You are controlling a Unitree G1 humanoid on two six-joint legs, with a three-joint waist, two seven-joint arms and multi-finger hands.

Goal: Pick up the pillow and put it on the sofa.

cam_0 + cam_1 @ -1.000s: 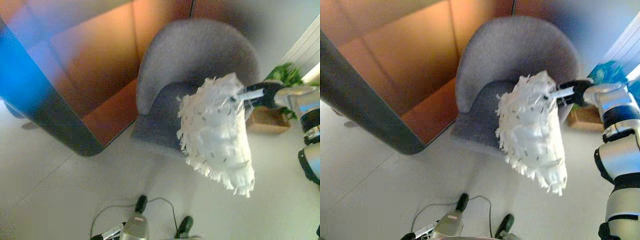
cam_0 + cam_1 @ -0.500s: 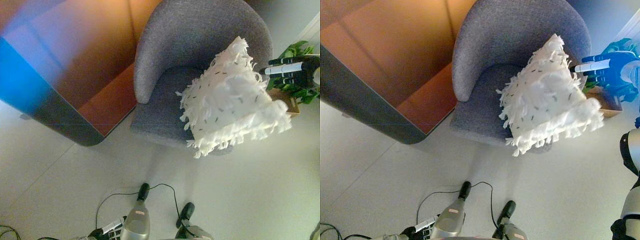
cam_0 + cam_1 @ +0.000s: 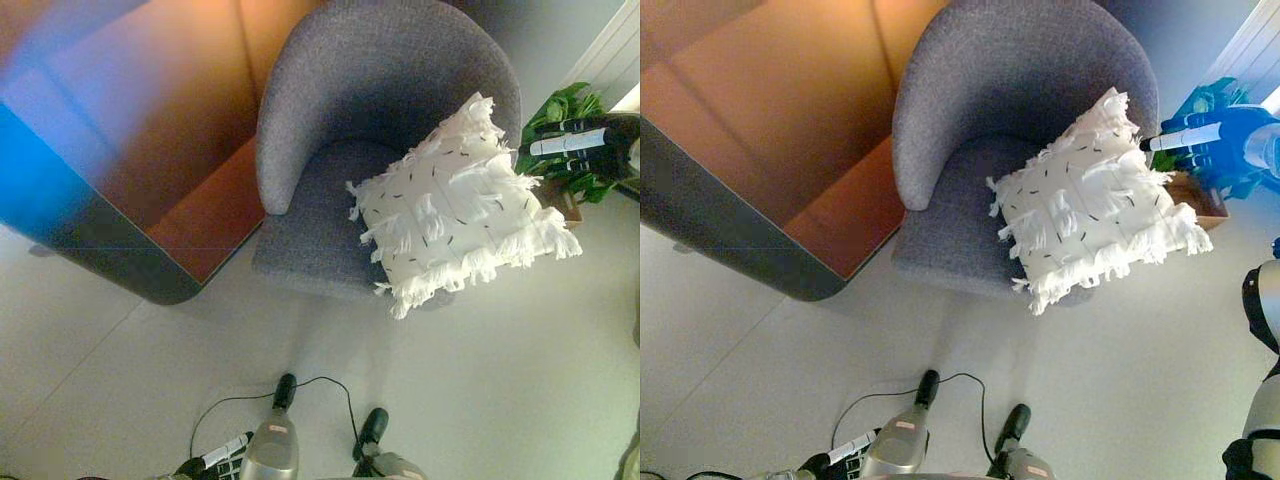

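Lying across the right front of the sofa [image 3: 330, 150], the pillow [image 3: 455, 205] rested partly on the grey seat and partly out over the seat's right edge and front corner, so that its fringed lower right corner hung past the upholstery above the floor [image 3: 120, 380]. From where I stood, its long axis ran from the seat's middle out toward the right, tilted a little downward at the far end. The right robot hand [image 3: 580, 150] was just beside the pillow's upper right edge, its fingers stretched out straight and pointing left toward the pillow, not curled round anything; I could not tell whether the white tips were touching the fringe or were just clear of it. So the pillow lay to the left of that hand and slightly below it, and this was plainly the nearer hand. The left robot hand [image 3: 215, 462] showed low at the bottom edge, well apart from the sofa, and its fingers were spread open. The pillow was white, roughly square, covered in shaggy tufts with small dark flecks and a ragged fringe along its edges. A green potted plant [image 3: 565, 105] stood behind the right hand.
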